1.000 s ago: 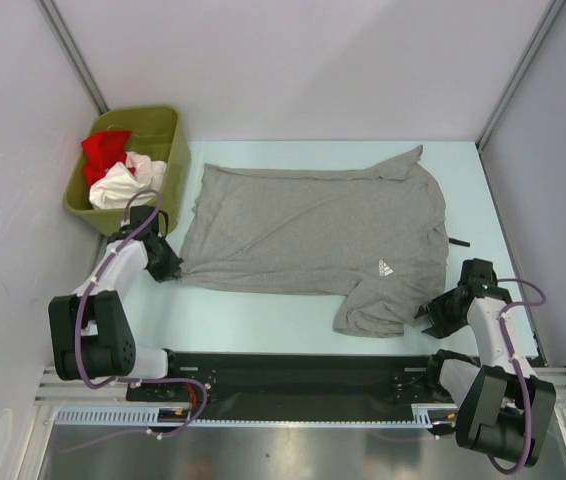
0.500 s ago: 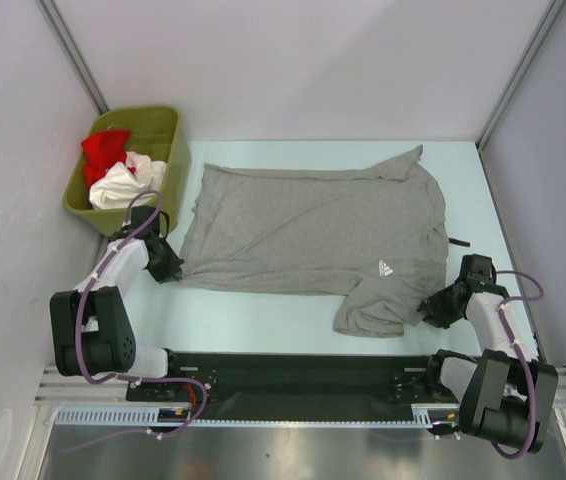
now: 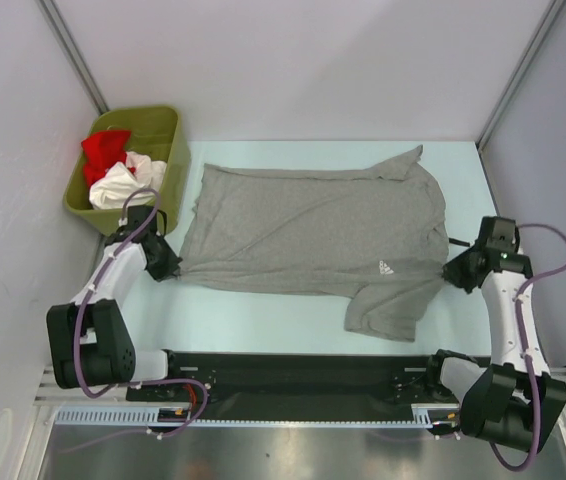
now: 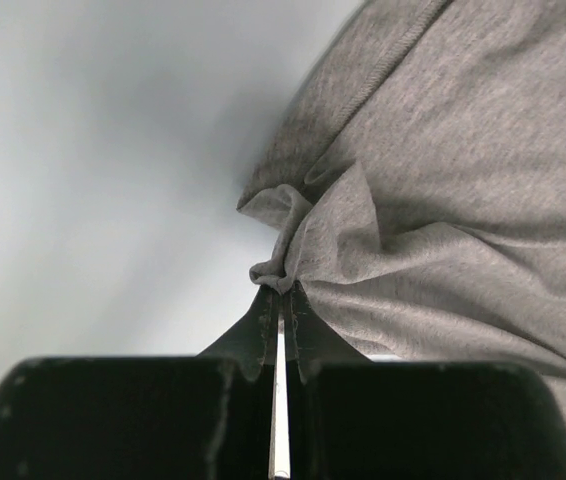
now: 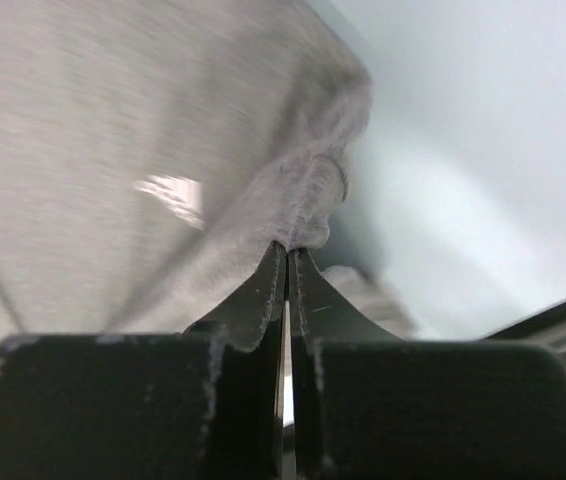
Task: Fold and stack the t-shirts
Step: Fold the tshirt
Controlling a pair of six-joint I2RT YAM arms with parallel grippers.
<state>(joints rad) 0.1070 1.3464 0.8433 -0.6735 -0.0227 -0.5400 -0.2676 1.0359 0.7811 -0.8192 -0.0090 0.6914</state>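
Both jaws are clamped on the grey t-shirt (image 3: 313,230): left jaws at its near-left corner, right jaws at its right edge, blurred in the wrist view.

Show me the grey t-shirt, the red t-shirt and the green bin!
grey t-shirt (image 3: 303,225), top view, middle of its body
red t-shirt (image 3: 103,150), top view, bunched cloth inside the bin
green bin (image 3: 153,111), top view, its far rim
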